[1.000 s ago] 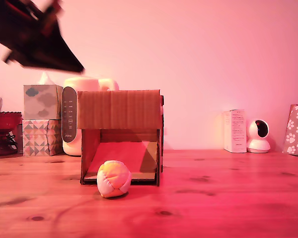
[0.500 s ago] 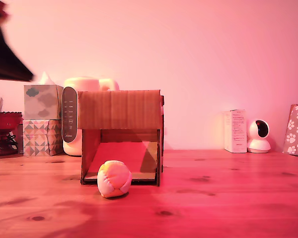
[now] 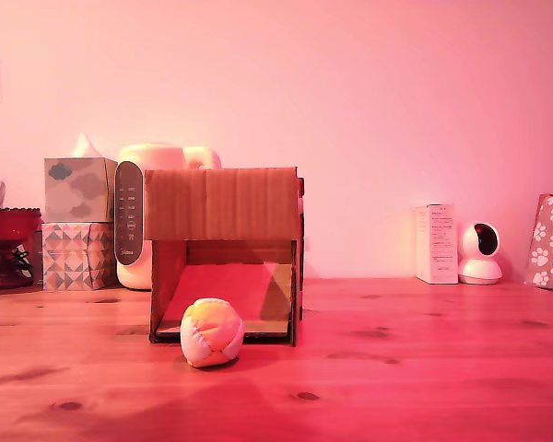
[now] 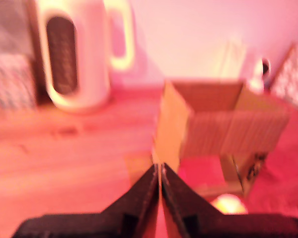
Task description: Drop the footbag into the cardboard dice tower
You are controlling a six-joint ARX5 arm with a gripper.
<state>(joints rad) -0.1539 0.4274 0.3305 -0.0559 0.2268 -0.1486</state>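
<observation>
Resting on the worktop (image 3: 424, 368) just in front of the cardboard dice tower (image 3: 223, 204), at its lower opening, the footbag (image 3: 211, 331) touches nothing else. Your arm, a dark blur at the exterior view's upper left 1 s ago and barely in shot 0.5 s ago, is now gone from that view. Wrist view shows the gripper (image 4: 159, 174) w/ fingers pressed together, nothing between them, looking down on the tower's open top w/ the ball below. Judgement: the footbag looks to have gone through the tower and rolled out, so the drop is prob. done. Writing: small print on the white carton (image 3: 436, 243) and the white appliance (image 3: 157, 184)'s dark panel, neither legible; no brand readable.
</observation>
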